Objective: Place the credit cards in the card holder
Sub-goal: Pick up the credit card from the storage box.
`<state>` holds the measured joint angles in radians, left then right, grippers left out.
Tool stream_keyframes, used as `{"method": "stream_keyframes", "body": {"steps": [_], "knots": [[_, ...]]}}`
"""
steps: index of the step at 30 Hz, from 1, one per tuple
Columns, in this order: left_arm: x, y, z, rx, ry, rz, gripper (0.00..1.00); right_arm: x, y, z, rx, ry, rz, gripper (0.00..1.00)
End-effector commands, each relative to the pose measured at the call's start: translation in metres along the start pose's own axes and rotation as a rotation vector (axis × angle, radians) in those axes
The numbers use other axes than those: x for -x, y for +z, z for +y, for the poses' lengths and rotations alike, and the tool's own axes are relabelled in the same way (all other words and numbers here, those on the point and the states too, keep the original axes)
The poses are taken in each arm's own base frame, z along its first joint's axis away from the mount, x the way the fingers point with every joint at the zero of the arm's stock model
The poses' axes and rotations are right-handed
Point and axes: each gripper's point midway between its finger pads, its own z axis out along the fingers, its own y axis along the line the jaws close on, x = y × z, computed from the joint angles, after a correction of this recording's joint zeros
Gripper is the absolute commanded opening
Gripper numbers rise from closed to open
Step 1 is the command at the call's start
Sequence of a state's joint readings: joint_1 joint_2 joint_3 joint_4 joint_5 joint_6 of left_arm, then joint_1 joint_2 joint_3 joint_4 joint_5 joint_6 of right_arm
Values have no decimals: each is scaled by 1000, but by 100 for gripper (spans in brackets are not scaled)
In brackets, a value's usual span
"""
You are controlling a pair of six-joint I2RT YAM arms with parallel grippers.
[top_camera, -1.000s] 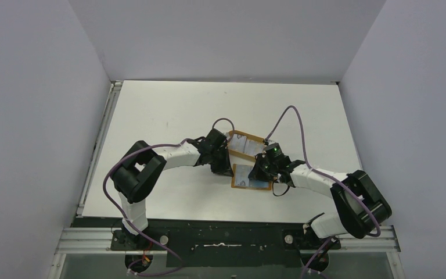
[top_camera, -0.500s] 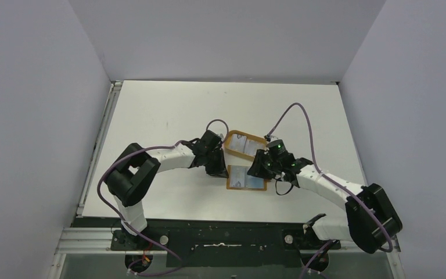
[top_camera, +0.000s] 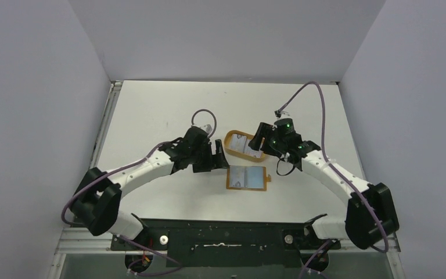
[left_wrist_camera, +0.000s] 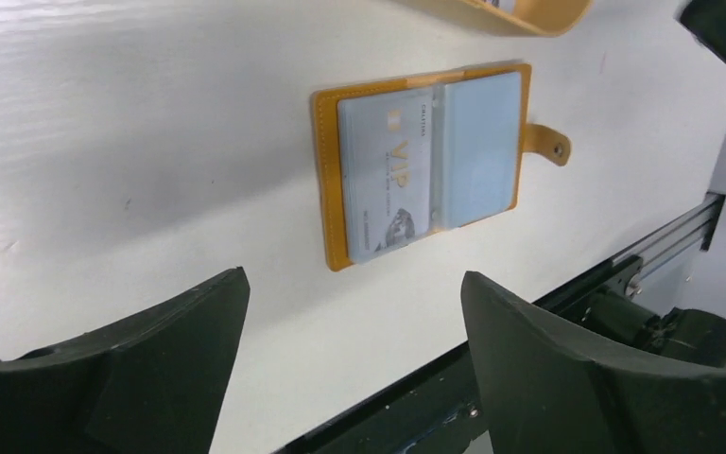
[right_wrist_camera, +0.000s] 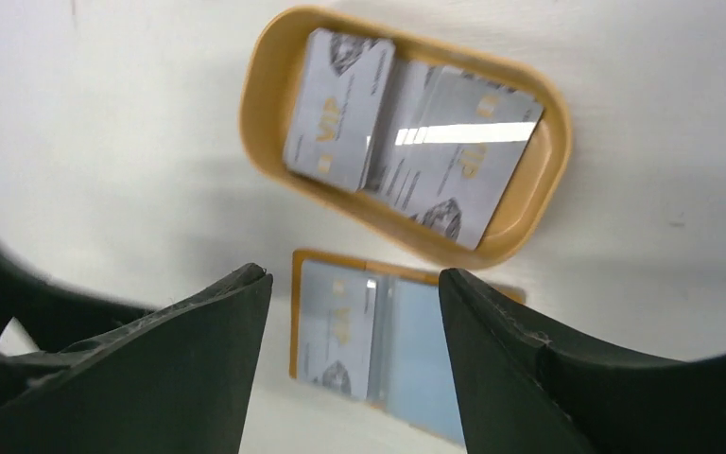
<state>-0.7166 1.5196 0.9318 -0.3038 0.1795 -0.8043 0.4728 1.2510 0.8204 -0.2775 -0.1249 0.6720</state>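
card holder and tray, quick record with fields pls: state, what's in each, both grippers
card holder: lying open flat, snap tab undone
in holder: one credit card on one side; other side looks empty
oval tray: beside the holder, at least two credit cards inside
left gripper: open, empty
right gripper: open, empty, above tray and holder
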Motion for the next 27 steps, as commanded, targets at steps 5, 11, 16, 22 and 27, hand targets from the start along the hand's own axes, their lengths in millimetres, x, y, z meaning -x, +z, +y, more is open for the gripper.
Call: {"method": "stream_keyframes", "body": {"steps": [5,11,16,22,27], "knots": [[31,-65,45,129,24,-264,96,50,66,16,76,111,-86,73],[27,-79,66,150,12,-305,96,46,98,21,53,100,-73,69],[22,-81,72,141,-15,-317,92,37,113,14,22,93,-48,60],[19,-78,78,144,-45,-306,89,28,125,8,-8,82,-15,57],[20,-74,77,144,-49,-291,87,22,133,3,-25,79,13,56]]}}
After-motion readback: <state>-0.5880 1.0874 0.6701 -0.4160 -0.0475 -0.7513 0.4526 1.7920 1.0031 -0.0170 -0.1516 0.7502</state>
